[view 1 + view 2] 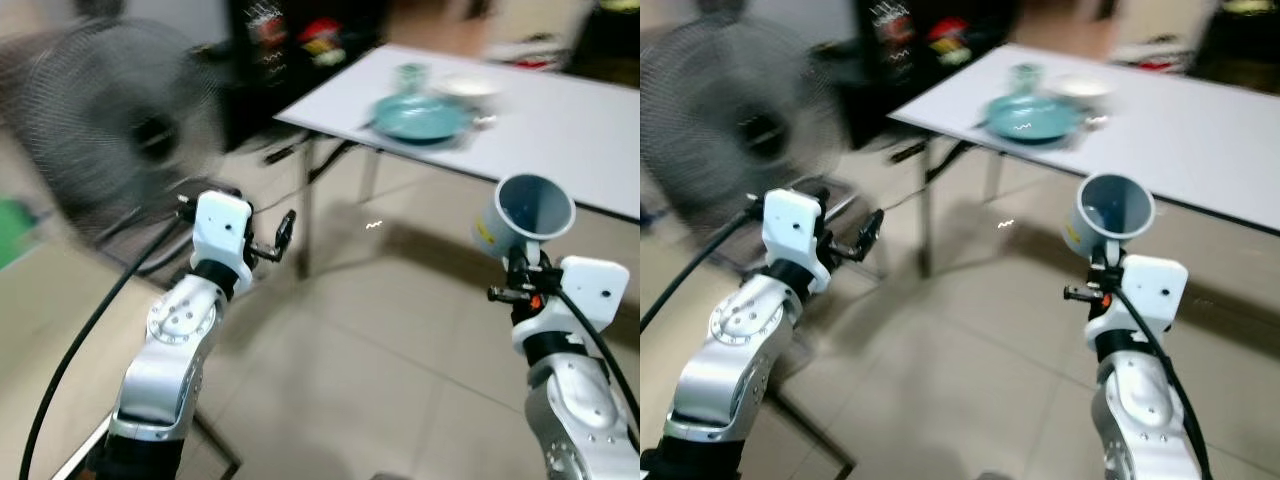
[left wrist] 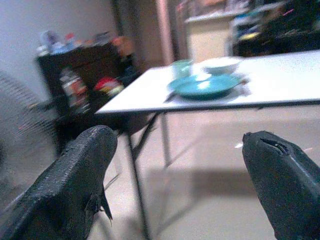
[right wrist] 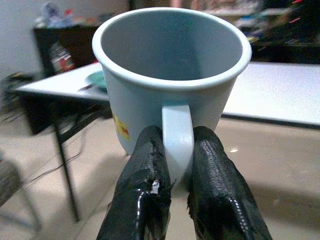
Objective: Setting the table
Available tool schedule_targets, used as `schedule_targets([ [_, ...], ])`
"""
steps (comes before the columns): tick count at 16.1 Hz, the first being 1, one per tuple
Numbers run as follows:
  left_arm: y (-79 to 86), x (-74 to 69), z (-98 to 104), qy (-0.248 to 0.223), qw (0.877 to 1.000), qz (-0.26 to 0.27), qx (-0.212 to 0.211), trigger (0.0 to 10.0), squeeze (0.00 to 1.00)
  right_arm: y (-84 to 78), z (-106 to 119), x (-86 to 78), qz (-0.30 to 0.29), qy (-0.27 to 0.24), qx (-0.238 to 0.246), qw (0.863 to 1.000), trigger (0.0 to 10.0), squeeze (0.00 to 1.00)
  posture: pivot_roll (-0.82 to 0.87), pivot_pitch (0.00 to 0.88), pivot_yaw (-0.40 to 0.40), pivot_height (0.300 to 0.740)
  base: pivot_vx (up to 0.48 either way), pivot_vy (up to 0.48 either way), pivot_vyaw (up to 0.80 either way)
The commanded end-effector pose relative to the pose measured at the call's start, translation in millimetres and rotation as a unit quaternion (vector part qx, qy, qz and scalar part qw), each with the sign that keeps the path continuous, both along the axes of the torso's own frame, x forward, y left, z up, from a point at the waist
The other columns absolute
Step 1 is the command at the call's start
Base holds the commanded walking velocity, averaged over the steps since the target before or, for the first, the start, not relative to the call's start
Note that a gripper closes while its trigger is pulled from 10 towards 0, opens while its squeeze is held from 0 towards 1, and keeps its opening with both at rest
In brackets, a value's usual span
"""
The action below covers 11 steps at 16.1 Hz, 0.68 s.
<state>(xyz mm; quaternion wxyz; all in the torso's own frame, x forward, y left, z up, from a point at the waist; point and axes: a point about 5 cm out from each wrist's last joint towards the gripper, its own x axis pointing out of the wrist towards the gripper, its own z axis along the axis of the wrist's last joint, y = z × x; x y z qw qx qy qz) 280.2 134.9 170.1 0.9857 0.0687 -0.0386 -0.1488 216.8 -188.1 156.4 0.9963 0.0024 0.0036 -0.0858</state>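
Observation:
A pale blue mug (image 1: 527,213) with a yellow mark on its side is held up in the air by its handle, my right gripper (image 3: 177,172) shut on that handle. The mug (image 3: 167,75) stands upright, mouth up. Ahead, a white table (image 1: 560,130) carries a teal plate (image 1: 422,116), a small teal cup (image 1: 409,75) and a white bowl (image 1: 466,88) near its left end. My left gripper (image 1: 283,232) is raised on the left, open, with nothing between its fingers (image 2: 80,175).
A large floor fan (image 1: 110,120) stands at the left with a black cable running past my left arm. A dark shelf unit (image 1: 290,50) with bottles stands behind the table's left corner. Tiled floor (image 1: 380,340) lies between me and the table. The views are blurred.

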Motion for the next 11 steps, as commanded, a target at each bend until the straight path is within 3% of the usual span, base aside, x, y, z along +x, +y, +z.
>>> schedule_targets([
  [1,4.7,-0.8,3.2,-0.007,1.0,0.007,0.0,10.0,0.0,3.9,4.1,5.3,0.018,-0.007,0.009,1.0,10.0,0.0,-0.06,0.0,-0.025,0.74,0.0,0.0,-0.8],
  [8,7.9,-1.5,2.0,-0.002,1.0,0.015,-0.004,10.0,0.0,5.5,8.1,11.4,0.029,-0.012,0.007,0.999,10.0,0.0,-0.06,0.0,-0.041,0.74,0.29,0.0,-0.8],
  [11,6.7,-0.1,2.6,-0.004,1.0,0.009,0.0,10.0,0.0,4.0,9.1,11.8,0.026,-0.016,0.009,1.0,10.0,0.0,-0.06,0.0,-0.041,0.74,0.306,0.0,-0.15],
])
